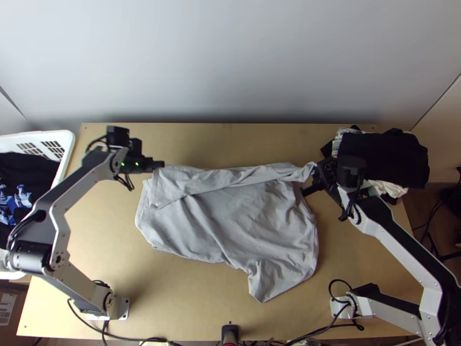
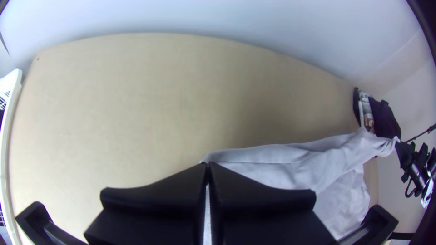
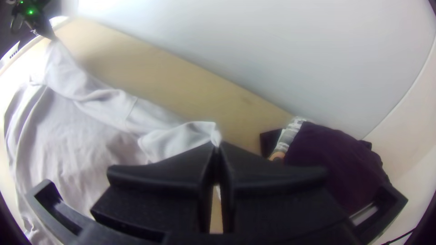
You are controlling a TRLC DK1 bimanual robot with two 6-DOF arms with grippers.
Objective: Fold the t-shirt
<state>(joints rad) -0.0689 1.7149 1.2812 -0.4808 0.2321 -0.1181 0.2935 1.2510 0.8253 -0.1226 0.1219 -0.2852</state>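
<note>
**Light grey t-shirt (image 1: 230, 216) held by its far edge**

The left gripper (image 1: 161, 165) is clenched on one end of the cloth's far edge; the right gripper (image 1: 314, 168) pinches the other end. Between them a strip lies folded over – the remainder spreads, wrinkled, on the counter (image 1: 196, 294), from the grippers toward the arms' bases. Just beside the right gripper, on its outer side – a pile of dark clothes (image 1: 383, 155).

Here are counted one light-grey cloth t-shirt (image 1: 230, 219), two silver-black jointed arms (image 1: 59, 213), two flat-fingered black grippers (image 1: 161, 164), one white plastic basket (image 1: 70, 141), one mostly dark clothes pile (image 1: 383, 155) and one light wooden table (image 1: 190, 294).
</note>
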